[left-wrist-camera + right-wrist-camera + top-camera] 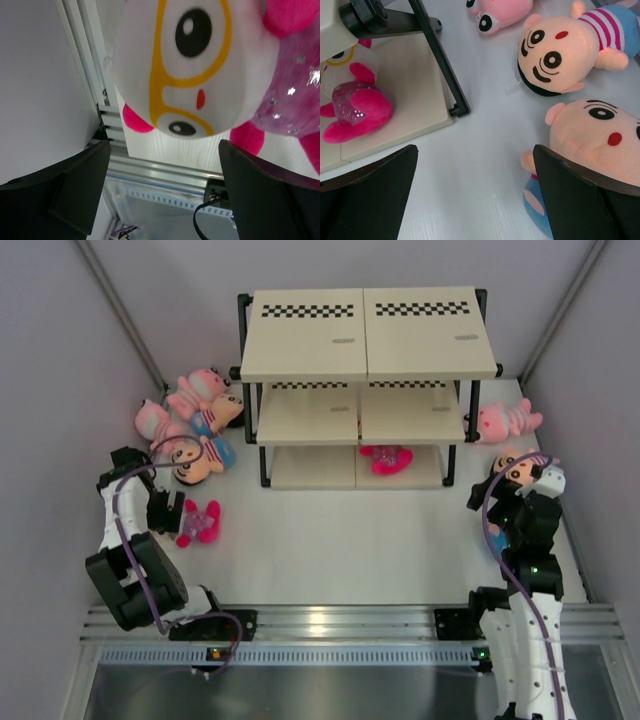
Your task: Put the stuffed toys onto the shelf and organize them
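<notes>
Your left gripper (168, 512), jaws apart and empty, points straight at the head of the magenta toy (200, 522). That toy lies well out from the front-left post of the shelf (368, 335), far nearer this arm

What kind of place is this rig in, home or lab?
Probably a lab robot cell, not a home: plain white panel walls box in the white table, an aluminium extrusion rail runs along the near edge, and the shelf and stuffed toys look like staged props.
</notes>
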